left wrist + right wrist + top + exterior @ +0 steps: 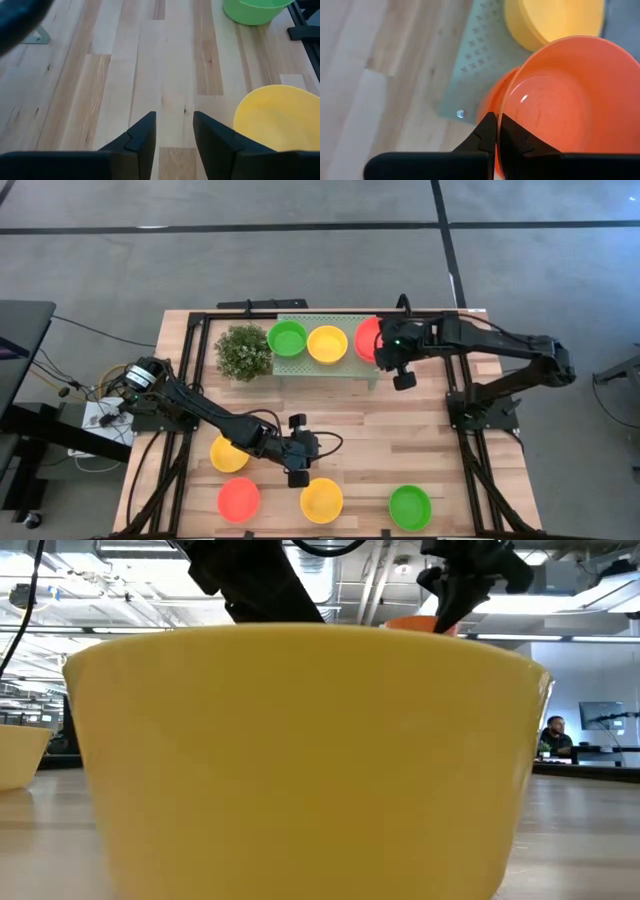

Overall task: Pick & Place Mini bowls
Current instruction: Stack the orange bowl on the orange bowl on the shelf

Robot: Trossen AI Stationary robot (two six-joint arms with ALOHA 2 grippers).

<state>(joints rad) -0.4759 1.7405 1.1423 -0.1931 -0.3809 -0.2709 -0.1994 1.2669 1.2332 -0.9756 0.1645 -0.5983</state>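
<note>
The pale green tray at the back holds a green mini bowl and a yellow one. Over its right end my right gripper is shut on a red-orange mini bowl. On the near part of the table rest a yellow bowl, a red bowl, a yellow bowl and a green bowl. My left gripper stands open over bare wood between the two yellow bowls, touching nothing. My right gripper pinches the red-orange bowl's rim, one finger inside the bowl and one outside against its wall. The fingers slant down at it from the table's right. The bowl sits tilted over the tray's right end; I cannot tell whether its underside touches the tray.
A bushy green plant stands at the tray's left end. The near yellow bowl fills the low view. Black frame rails run along both table sides. A person sits in the room behind.
</note>
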